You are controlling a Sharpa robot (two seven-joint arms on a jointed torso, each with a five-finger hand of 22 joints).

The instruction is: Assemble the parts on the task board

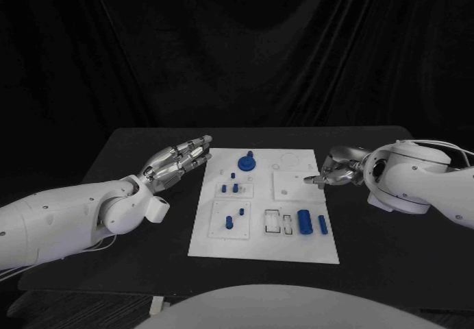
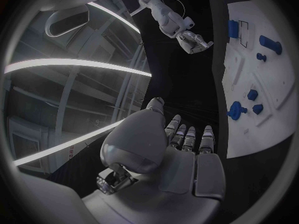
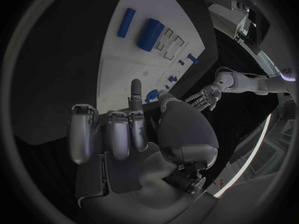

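Left robot hand (image 1: 178,162): left of centre in the head view, just off the task board's upper-left corner, over the black worktop (image 1: 118,147). Fingers lie straight and close together, pointing toward the upper right of the frame; nothing is held. The left wrist view shows the same flat palm (image 2: 181,159), fingers extended side by side.

Task board (image 1: 222,243): white plate at frame centre, long axis running left to right, slightly slanted.

Parts on the board, left to right: a small blue peg (image 1: 229,222) in the lower-left panel, long axis up-down; small blue pieces (image 1: 230,187) above it; a round blue disc with a stub (image 1: 246,163) near the top; a thick blue cylinder (image 1: 305,223) and a thin blue bar (image 1: 322,223) at lower right, both lying with long axes top to bottom.

Right robot hand (image 1: 334,174): right of centre, at the board's right edge, fingers curled inward, holding nothing visible. In the right wrist view its fingers (image 3: 118,134) bend over the palm.
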